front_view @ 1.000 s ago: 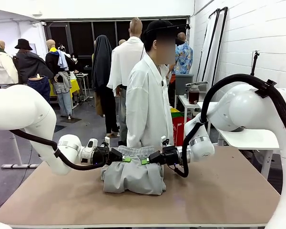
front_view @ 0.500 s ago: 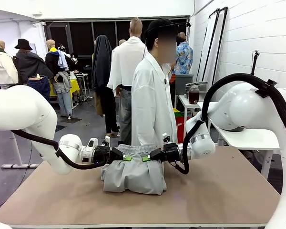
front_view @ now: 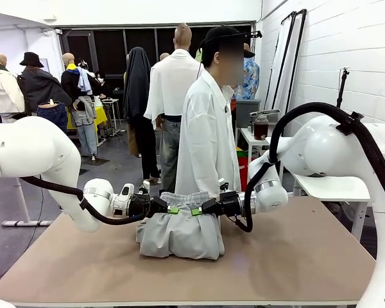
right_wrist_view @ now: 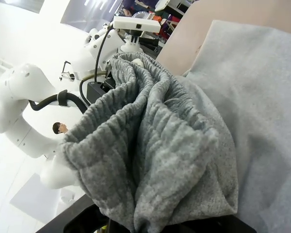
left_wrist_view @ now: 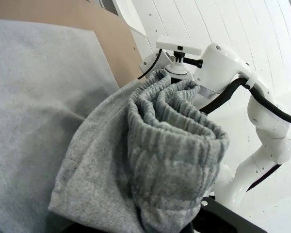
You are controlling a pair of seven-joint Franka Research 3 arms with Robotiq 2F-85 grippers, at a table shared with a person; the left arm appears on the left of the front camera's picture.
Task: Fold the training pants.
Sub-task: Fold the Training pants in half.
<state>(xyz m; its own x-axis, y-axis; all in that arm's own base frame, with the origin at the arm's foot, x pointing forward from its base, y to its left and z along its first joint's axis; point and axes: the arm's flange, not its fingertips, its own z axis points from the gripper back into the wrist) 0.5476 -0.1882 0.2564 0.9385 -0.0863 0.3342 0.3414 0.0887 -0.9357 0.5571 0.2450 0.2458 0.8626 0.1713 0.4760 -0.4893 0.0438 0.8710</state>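
- Front view: the grey training pants lie bunched in a rounded heap on the middle of the brown desk, their gathered waistband lifted at the top of the heap.
- Front view: the left pincer comes in from the left side and is clamped on the left end of the waistband; the right pincer comes in from the right side and is clamped on the right end. The two sets of green pads sit close together, the strip of waistband between them.
- Front view: a person in a white shirt stands at the far edge of the desk, just behind the pants.
- Left wrist view: the ribbed waistband of the training pants bulges up from the bottom edge in thick folds, pinched in the left pincer, with smooth grey cloth spreading to the left over the desk. The other white arm shows beyond the cloth.
- Right wrist view: the bunched waistband of the training pants rises from the bottom edge, held in the right pincer, with flat grey cloth on the right on the desk. The other arm shows beyond.
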